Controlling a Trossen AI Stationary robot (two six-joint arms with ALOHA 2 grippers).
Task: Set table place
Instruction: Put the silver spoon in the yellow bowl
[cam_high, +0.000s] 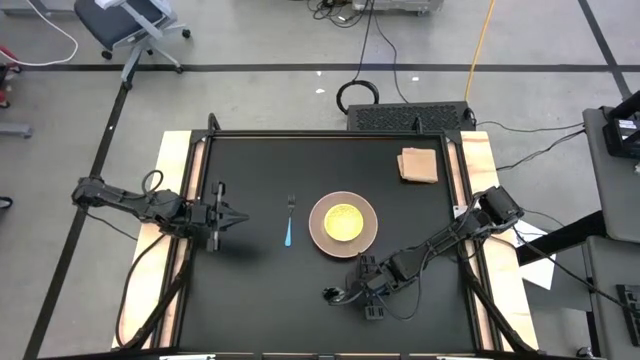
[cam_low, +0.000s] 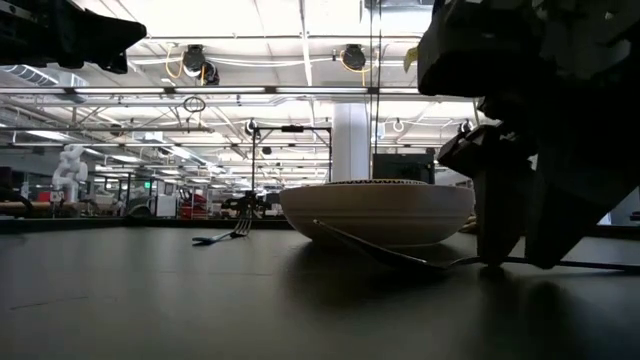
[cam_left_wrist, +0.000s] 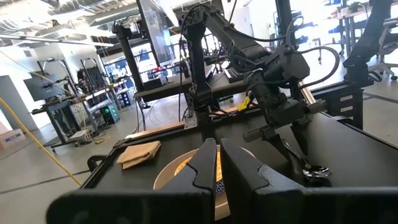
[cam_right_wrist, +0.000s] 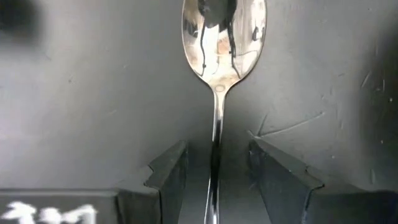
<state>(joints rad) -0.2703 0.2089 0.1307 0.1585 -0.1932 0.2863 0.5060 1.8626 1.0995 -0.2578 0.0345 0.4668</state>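
Right tool, fingers spread on either side of the handle of one spoon lying flat on the tabletop just in front of the plate: spoon still to be picked up; next the fingers must close on the handle. Left tool, fingers nearly together and empty, waits at the left edge. Count: one plate, one fork left of it, one spoon, one folded tan napkin at the far right corner.

Overhead camera looks straight down; tabletop-level camera faces across; both share the plate.
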